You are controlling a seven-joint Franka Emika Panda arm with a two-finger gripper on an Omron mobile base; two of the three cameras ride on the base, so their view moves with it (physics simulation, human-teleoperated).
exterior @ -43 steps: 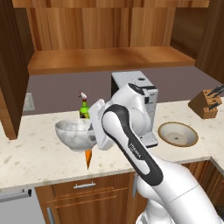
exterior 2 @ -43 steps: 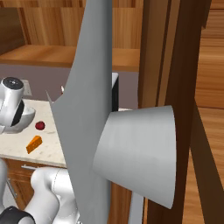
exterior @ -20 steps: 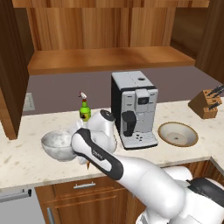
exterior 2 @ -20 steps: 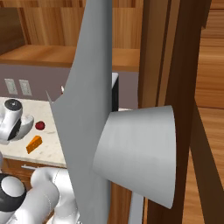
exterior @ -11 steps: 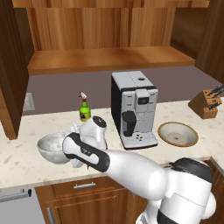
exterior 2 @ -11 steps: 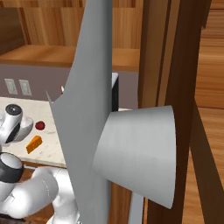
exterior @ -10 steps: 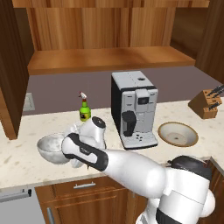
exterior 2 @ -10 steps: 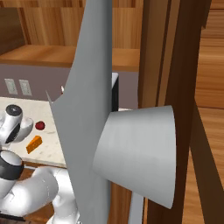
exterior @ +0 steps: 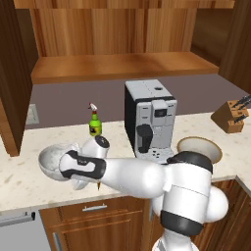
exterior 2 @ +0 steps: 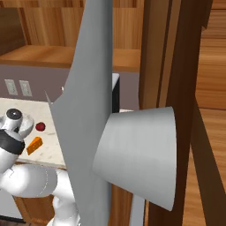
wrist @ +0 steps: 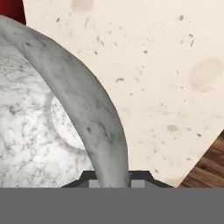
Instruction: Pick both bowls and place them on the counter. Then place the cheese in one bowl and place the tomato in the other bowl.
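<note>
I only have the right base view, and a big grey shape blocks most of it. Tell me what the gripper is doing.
Observer: In the hand view, the gripper is shut on the rim of the marbled bowl.
Operator: Give me that bowl's place.
Observer: In the left base view, it is over the left part of the counter, in front and to the left of the green bottle.
Operator: Find the other bowl.
Observer: The tan bowl sits on the counter, right of the coffee machine.
</note>
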